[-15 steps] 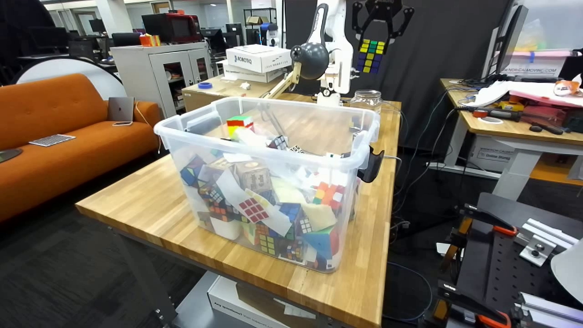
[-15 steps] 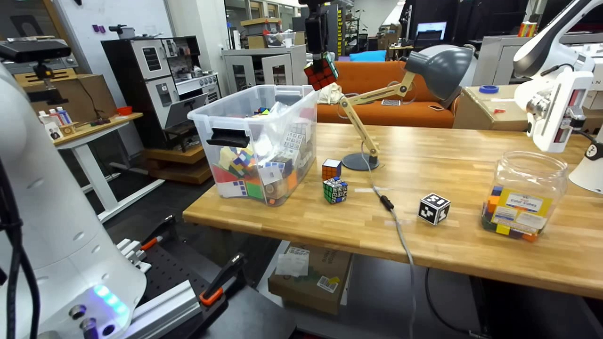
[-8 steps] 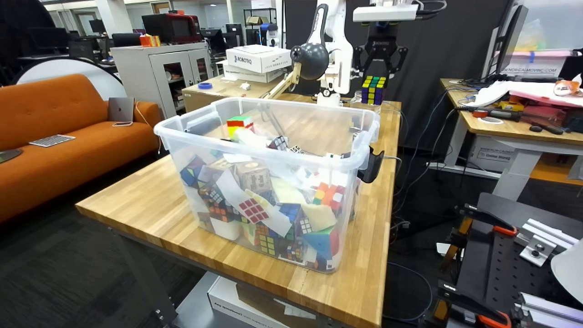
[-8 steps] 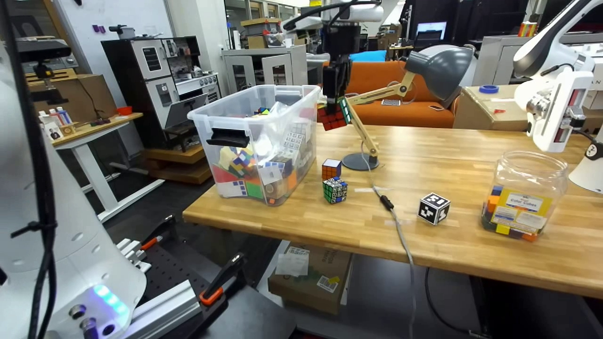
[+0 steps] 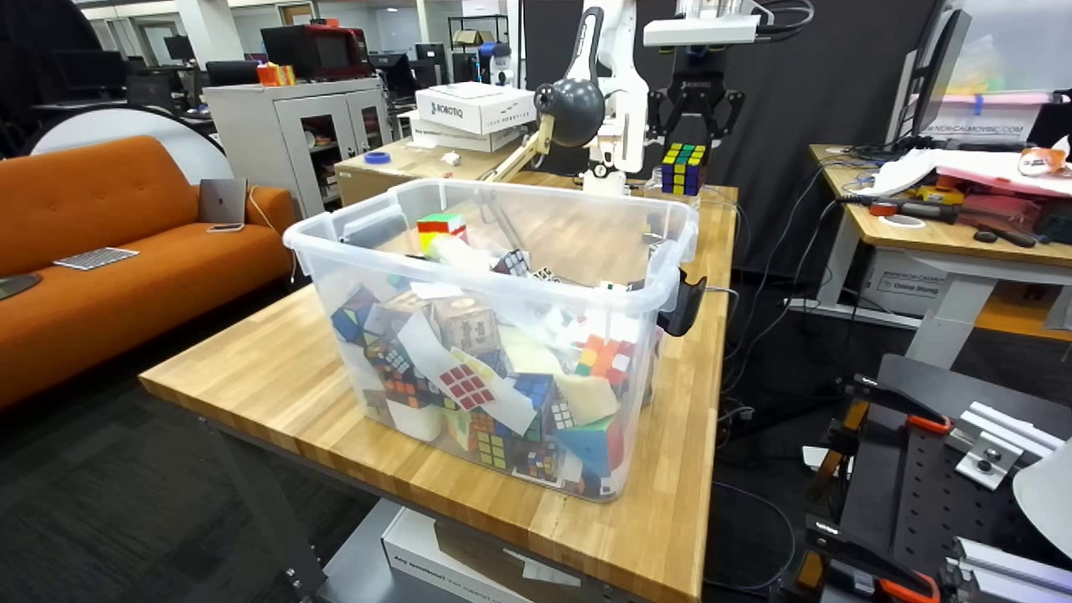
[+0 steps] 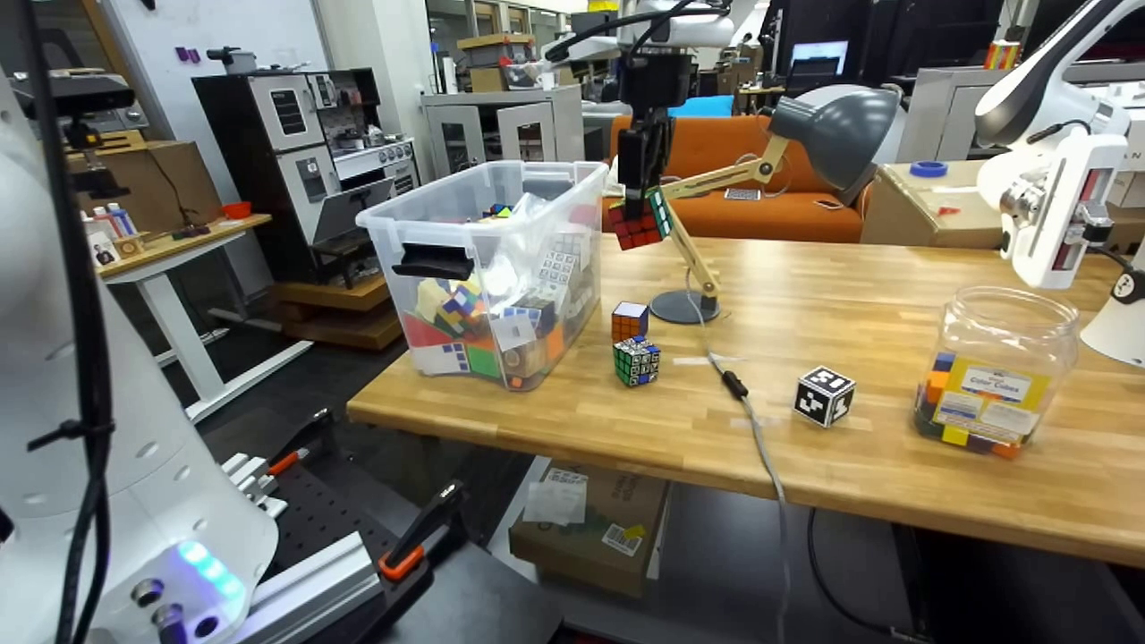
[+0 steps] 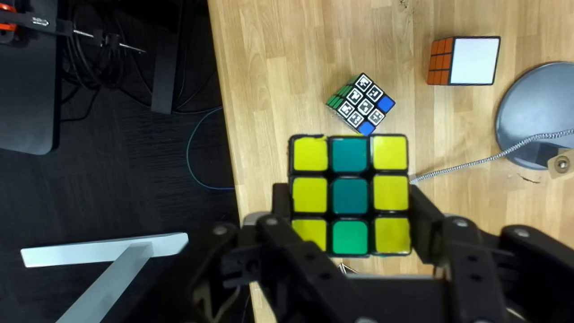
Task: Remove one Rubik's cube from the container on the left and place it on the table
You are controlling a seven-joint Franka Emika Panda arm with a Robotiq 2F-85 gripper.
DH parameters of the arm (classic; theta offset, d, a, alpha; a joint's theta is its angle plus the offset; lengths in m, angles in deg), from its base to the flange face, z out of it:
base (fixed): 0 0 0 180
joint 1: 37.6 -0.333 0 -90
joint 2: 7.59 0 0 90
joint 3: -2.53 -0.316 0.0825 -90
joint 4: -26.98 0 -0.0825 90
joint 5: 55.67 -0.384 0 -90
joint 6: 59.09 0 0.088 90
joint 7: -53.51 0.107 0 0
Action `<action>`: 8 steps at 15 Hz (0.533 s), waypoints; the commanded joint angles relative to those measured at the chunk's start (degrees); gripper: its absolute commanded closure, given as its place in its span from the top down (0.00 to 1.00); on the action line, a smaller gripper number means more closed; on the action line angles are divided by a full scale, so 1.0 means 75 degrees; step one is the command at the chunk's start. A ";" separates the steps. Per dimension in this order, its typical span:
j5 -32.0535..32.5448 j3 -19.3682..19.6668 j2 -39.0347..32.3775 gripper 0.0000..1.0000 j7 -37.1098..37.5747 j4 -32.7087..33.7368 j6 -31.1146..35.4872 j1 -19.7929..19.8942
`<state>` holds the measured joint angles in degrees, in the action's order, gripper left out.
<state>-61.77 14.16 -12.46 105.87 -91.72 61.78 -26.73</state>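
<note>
My gripper (image 7: 352, 206) is shut on a Rubik's cube (image 7: 350, 154); the cube's yellow and green face shows in the wrist view. In both exterior views the held cube (image 5: 684, 171) (image 6: 639, 224) hangs in the air above the table (image 6: 841, 313), outside the container. The gripper (image 6: 633, 201) points down, with one finger on each side of the cube. The container (image 5: 368, 251) is a clear bin full of cubes and papers; it also shows left of the gripper in an exterior view (image 6: 411, 222). It is out of the wrist view.
Two cubes stand on the table by the bin: a white and orange one (image 6: 630, 320) and a patterned one (image 6: 637, 362). A desk lamp (image 6: 684, 306) stands close behind, its cord running across the table. A black-and-white marker cube (image 6: 825, 396) and a clear jar (image 6: 993, 385) stand farther right.
The gripper and the held cube have moved down and away from the bin, mostly in the first half second. The last half second shows only a small shift. The cube stays in the grip.
</note>
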 commanded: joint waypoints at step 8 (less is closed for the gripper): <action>-0.0329 0.0066 -0.0465 0.37 -0.0083 0.0208 -0.0091 0.0058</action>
<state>-62.06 14.25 -13.34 105.87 -91.76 61.80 -26.72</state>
